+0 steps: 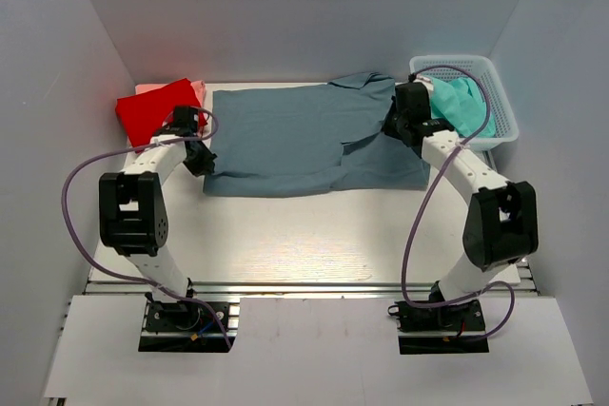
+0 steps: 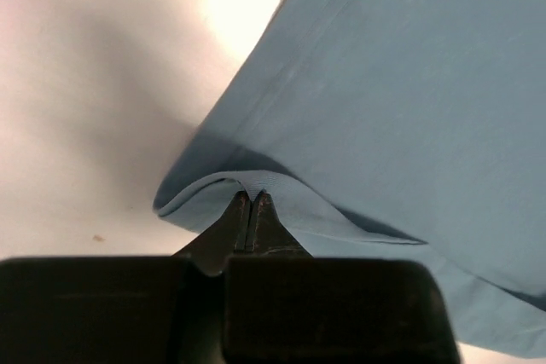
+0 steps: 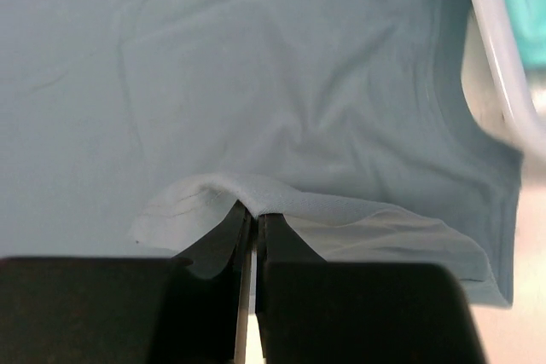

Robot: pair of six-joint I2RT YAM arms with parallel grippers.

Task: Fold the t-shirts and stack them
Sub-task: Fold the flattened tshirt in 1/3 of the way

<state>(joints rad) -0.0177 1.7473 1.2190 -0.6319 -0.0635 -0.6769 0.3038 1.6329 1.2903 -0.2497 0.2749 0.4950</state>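
A dusty blue-grey t-shirt (image 1: pixel 304 138) lies spread across the back of the table. My left gripper (image 1: pixel 201 161) is shut on its near left hem corner; in the left wrist view the cloth (image 2: pixel 401 100) bunches over the closed gripper (image 2: pixel 252 197). My right gripper (image 1: pixel 393 126) is shut on a fold of the shirt, in from its right edge; in the right wrist view the cloth (image 3: pixel 256 83) folds over the closed gripper (image 3: pixel 254 210). A folded red shirt (image 1: pixel 152 109) lies on a pink one (image 1: pixel 194 88) at the back left. A teal shirt (image 1: pixel 459 102) sits in the basket.
A white mesh basket (image 1: pixel 502 113) stands at the back right; its rim shows in the right wrist view (image 3: pixel 503 66). White walls close in the table on three sides. Purple cables loop from both arms.
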